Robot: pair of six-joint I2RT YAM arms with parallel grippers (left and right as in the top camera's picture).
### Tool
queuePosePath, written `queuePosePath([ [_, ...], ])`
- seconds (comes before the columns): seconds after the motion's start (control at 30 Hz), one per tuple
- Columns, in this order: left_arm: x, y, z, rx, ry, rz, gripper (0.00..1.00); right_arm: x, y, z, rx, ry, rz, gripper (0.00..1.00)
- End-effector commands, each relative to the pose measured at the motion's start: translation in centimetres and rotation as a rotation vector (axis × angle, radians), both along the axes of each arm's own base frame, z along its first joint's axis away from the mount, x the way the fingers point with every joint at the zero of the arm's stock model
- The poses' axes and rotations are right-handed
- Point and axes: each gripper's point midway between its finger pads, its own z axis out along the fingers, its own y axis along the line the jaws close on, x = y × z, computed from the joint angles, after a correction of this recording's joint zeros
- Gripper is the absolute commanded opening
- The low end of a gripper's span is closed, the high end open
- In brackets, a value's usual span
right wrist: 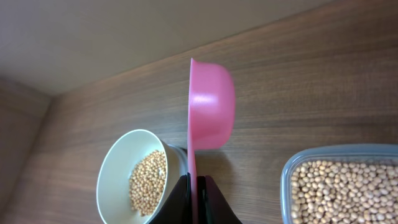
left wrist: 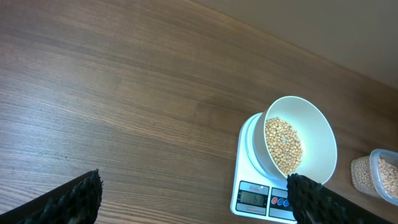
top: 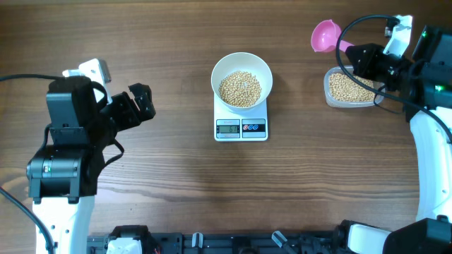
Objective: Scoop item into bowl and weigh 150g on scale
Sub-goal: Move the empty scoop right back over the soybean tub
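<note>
Beans: we see a tan-yellow heap of beans (top: 240, 87) in the bowl, covering its bottom and leaving the upper wall bare.
Bowl: the white bowl (top: 219, 69) sits on the scale's platform, centred above the display.
Scale: the scale (top: 241, 136) lies flat on the counter (top: 176, 176), display toward the robot. The display is lit, but its digits are too small for us to read.
Supply: a clear tub (top: 329, 96) with more beans stands well to the right of the scale.
Scoop: the pink scoop (top: 325, 35) hangs in the air right of the scale and further back, near the tub's left end. We see no beans in it from overhead, and in the right wrist view it stands on edge.
Right fingers: the right fingers (right wrist: 208, 202) are clamped tight on the scoop's thin handle.
Left fingers: the left fingers (top: 142, 97) are spread as wide as they go and hold nothing, well to the left of the scale and clear of it.
Done: we judge the bowl placed and some beans delivered.
Left: we cannot tell whether the weight is reached, since the reading is illegible. If it is short, more scoops from the tub are needed. If it is over, some beans must go back.
Risk: we think the last additions want small pours, as a full scoop could overshoot.
</note>
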Motion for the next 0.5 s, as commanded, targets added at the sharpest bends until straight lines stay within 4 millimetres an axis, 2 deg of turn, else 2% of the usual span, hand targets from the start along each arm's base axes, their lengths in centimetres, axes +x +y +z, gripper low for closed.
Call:
queuePosePath([
  [0.0, 0.2, 0.3, 0.7, 0.016, -0.016, 0.004, 1.00, -0.3, 0.4, 1.1, -0.039, -0.060, 0.054, 0.04],
  [0.23, 0.2, 0.3, 0.7, 0.016, -0.016, 0.004, 1.00, -0.4, 0.5, 1.4, 0.028, -0.030, 0.005, 0.04],
  [0.47, 0.2, 0.3, 0.7, 0.016, -0.016, 0.004, 1.00, 0.3, 0.3, 3.0, 0.161, -0.021, -0.093, 0.04],
])
